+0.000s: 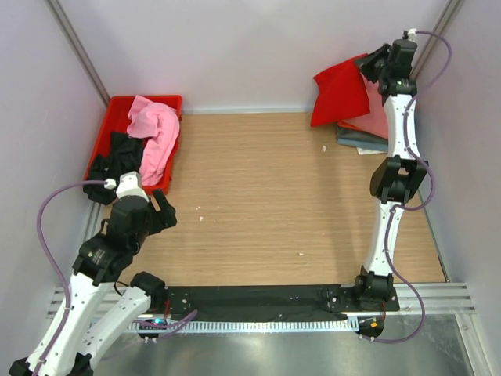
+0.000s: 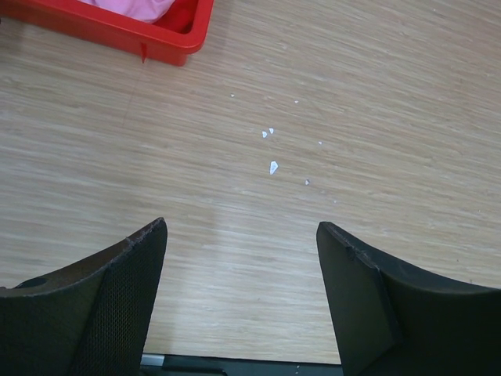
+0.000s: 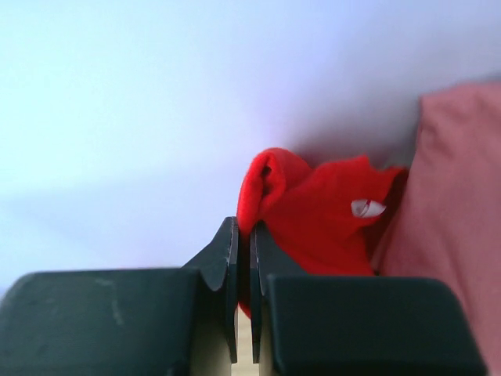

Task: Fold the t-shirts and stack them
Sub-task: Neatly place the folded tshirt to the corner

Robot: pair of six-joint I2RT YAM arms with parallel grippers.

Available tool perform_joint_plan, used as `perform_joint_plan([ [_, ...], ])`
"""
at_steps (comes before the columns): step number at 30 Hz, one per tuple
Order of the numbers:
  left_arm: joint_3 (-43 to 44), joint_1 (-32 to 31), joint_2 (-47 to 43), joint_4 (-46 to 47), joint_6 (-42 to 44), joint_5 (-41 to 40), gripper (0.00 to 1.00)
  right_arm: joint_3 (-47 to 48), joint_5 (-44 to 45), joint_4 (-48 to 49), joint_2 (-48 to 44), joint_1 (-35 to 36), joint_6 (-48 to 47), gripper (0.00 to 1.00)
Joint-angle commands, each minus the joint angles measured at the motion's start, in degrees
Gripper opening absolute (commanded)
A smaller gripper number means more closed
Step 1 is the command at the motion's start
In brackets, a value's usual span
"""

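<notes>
My right gripper (image 1: 368,67) is raised at the back right corner, shut on a fold of the bright red t-shirt (image 1: 338,92). The wrist view shows the red t-shirt (image 3: 313,219) pinched between the jaws of the right gripper (image 3: 243,223). The shirt hangs over a salmon pink t-shirt (image 1: 377,119) that lies on a grey-blue t-shirt (image 1: 356,139). A light pink t-shirt (image 1: 155,129) and a black t-shirt (image 1: 117,157) sit crumpled in the crate. My left gripper (image 1: 167,213) hovers open above bare wood near the crate; the left gripper (image 2: 241,223) holds nothing.
The red plastic crate (image 1: 119,102) stands at the back left, and one corner of the crate (image 2: 156,39) shows in the left wrist view. White walls close in the back and sides. Small white specks (image 2: 272,166) lie on the wooden table (image 1: 266,196).
</notes>
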Motion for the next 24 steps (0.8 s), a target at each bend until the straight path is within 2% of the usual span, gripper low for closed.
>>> perform_joint_plan([
  [1, 0.0, 0.6, 0.4, 2.2, -0.8, -0.2, 0.78, 3.5, 4.2, 11.7, -4.8, -1.7, 3.7, 0.02],
  [9, -0.1, 0.9, 1.2, 2.4, -0.6, 0.5, 0.78, 0.3, 4.0, 13.3, -6.0, -7.8, 5.0, 0.01],
  [13, -0.2, 0.9, 1.1, 2.5, -0.6, 0.5, 0.77, -2.9, 7.5, 14.0, -6.0, -9.0, 3.0, 0.02],
  [16, -0.3, 0.9, 0.9, 2.6, -0.6, 0.4, 0.77, -3.0, 7.8, 11.3, -5.1, -10.5, 4.4, 0.01],
  [23, -0.1, 1.0, 1.4, 2.4, -0.6, 0.6, 0.77, -16.2, 14.2, 10.9, -10.9, -10.7, 1.2, 0.01],
  [24, -0.2, 1.0, 1.1, 2.5, -0.5, 0.7, 0.77, -16.7, 18.1, 9.9, -11.6, -10.7, 0.9, 0.02],
])
